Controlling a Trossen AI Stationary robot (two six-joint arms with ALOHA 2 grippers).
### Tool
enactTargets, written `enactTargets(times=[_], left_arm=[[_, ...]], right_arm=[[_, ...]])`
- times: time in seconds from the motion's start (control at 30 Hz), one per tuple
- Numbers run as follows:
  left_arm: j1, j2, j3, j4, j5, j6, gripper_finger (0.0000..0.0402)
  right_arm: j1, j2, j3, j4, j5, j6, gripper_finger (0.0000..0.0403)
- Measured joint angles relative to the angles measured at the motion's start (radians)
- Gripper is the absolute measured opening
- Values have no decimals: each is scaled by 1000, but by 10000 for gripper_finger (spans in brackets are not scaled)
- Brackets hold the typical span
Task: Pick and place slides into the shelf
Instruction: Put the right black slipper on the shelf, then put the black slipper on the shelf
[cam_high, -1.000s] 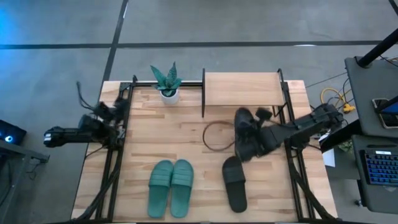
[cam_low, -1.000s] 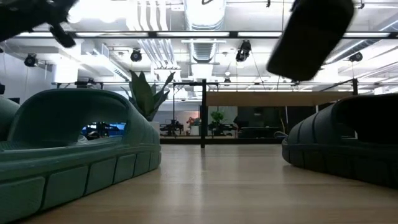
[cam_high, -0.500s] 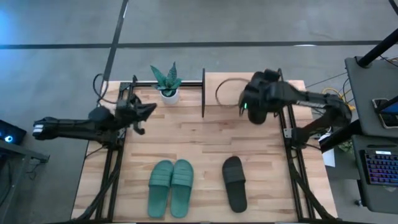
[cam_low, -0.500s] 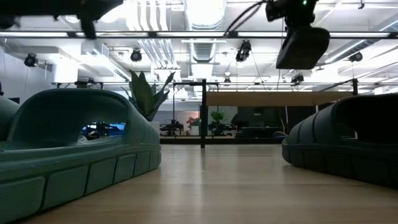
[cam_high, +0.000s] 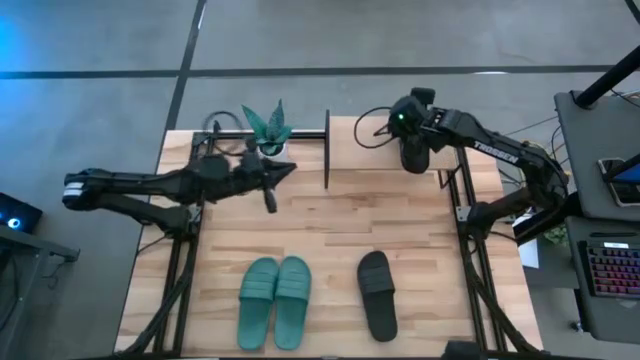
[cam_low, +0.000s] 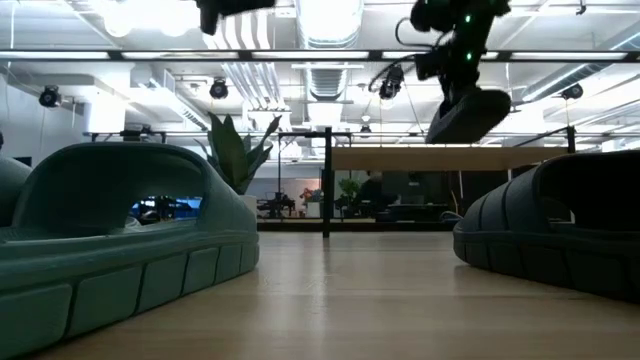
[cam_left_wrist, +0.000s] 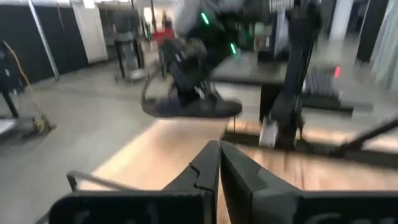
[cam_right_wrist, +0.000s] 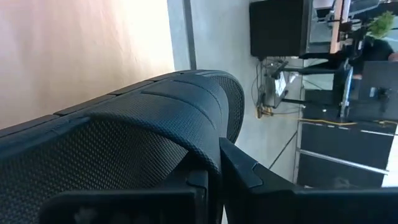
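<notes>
The right gripper grips a black slide above the shelf, its length running front-to-back; left gripper closed over the wooden table

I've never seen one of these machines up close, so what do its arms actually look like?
Both arms are dark, slim and jointed. The right arm carries pale lettering, a green light and looping black cable. Each end effector, left and right, has two dark fingers.

White lettering "TROSSEN" on the right arm — forearm link, over the tabletop's far right corner. Nothing else readable — no labels or numbers elsewhere.
</notes>
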Motion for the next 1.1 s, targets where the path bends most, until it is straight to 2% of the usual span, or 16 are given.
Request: enactTargets(times=[0.1, 0.23, 0.53, 0.77, 0.93, 1.1], left_arm=[[0, 47, 56, -14, 0, 1, 0], [0, 87, 104, -11, 0, 2, 0], [3, 98, 118, -15, -15, 19, 0], [3, 91, 118, -12, -16, 19, 0], [2, 91, 118, -12, -16, 17, 0], [2, 91, 118, -12, -15, -8, 0]], right_arm=[[-45, 3, -36, 53, -61, -11, 13], [-73, 12, -86, 126, -80, -45, 13], [-71, -9, -194, 198, -91, -57, 17], [-72, -38, -204, 217, -112, -3, 82], [-72, -51, -176, 120, -112, 33, 137], [-56, -73, -123, -24, -111, 134, 173]])
